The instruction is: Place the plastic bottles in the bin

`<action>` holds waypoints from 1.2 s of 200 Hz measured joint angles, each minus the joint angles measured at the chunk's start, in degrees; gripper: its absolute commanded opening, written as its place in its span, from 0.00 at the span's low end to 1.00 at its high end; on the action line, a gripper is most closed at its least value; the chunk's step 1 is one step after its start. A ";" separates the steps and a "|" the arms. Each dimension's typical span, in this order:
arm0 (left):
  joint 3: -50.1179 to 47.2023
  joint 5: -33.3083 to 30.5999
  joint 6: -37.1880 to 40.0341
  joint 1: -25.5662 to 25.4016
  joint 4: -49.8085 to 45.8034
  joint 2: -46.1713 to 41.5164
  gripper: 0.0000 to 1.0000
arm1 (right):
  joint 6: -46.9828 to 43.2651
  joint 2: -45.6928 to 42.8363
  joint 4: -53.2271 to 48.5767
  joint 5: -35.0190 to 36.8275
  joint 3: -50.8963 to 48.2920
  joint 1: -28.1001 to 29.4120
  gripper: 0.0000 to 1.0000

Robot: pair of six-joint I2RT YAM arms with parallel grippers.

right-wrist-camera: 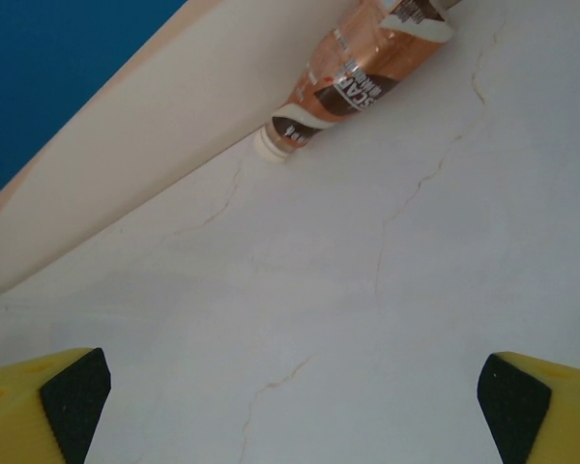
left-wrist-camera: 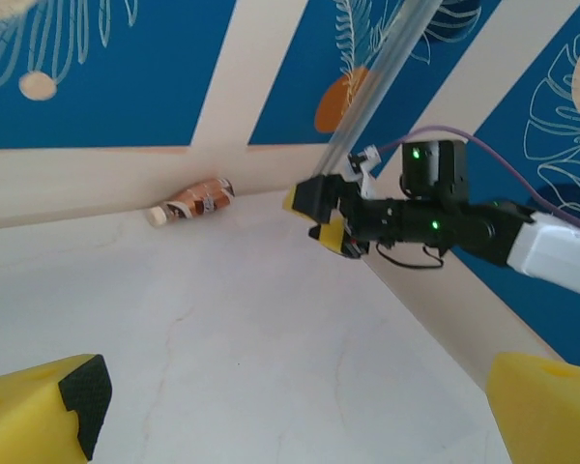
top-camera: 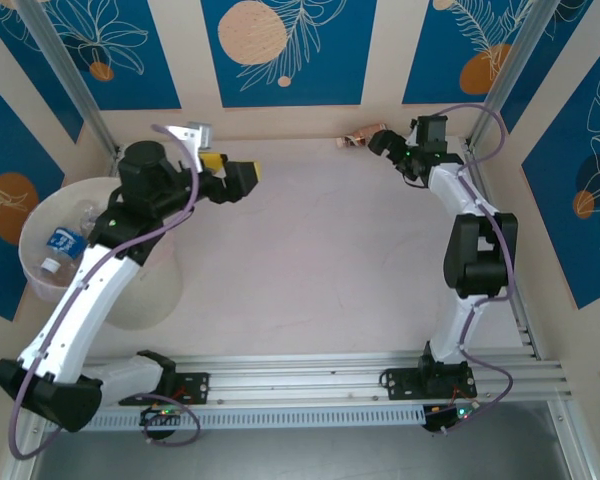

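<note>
Blue-and-cream walls w/ leaf prints are boxing in a pale tabletop (top-camera: 320, 260), which is lying nearly bare. Judging from that, the task is looking almost done.

The bin (top-camera: 145, 290) is sitting at the tabletop's left edge, partly under the left arm. It's already holding bottles. I'm counting 2 for sure: a blue-label bottle (top-camera: 62, 240) and a clear bottle (top-camera: 88, 212) just beside it. More may be hiding under the arm, can't tell.

Outside the bin I'm seeing 1: a brown-label bottle (top-camera: 352, 141) lying on its side, touching the far wall, well apart from the bin.

The right claw (top-camera: 382, 141) is hanging near that bottle by the far right corner. Its jaws are standing wide apart, gripping nothing and not touching the bottle. The left claw (top-camera: 232, 172) is hovering over the far left of the tabletop, near the bin, likewise wide apart and empty.

What's remaining, as I'm reading it: gripping the brown-label bottle, carrying it across the tabletop and dropping it in the bin.

Count: 1 bin, 2 arms, 2 claws, 3 bottles visible (min. 2 in, 1 out).
</note>
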 measured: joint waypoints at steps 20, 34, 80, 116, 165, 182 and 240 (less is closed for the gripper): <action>-3.32 -0.42 -0.61 -0.48 4.37 2.21 1.00 | 2.23 5.25 -0.72 -2.32 5.03 -1.62 1.00; -5.81 -1.53 -1.90 -0.59 7.41 3.91 1.00 | 4.15 9.25 -1.01 -3.69 8.92 -2.60 0.99; -8.61 -6.78 -7.50 -1.66 16.24 16.63 1.00 | 12.48 22.88 -1.36 -6.14 23.45 -4.26 0.97; -6.29 -8.87 -9.14 -3.82 18.12 26.93 1.00 | 20.26 34.51 -0.76 -7.28 36.52 -4.50 0.97; -1.66 -8.87 -9.27 -4.79 18.49 32.70 1.00 | 29.40 48.87 0.46 -7.06 54.34 -4.24 0.93; -0.24 -8.90 -8.83 -4.79 18.47 33.51 1.00 | 31.71 51.34 2.99 -6.01 57.83 -4.15 0.90; 3.72 -9.94 -4.57 -4.79 17.59 36.83 1.00 | 36.72 58.60 8.70 -1.11 66.45 -1.81 0.86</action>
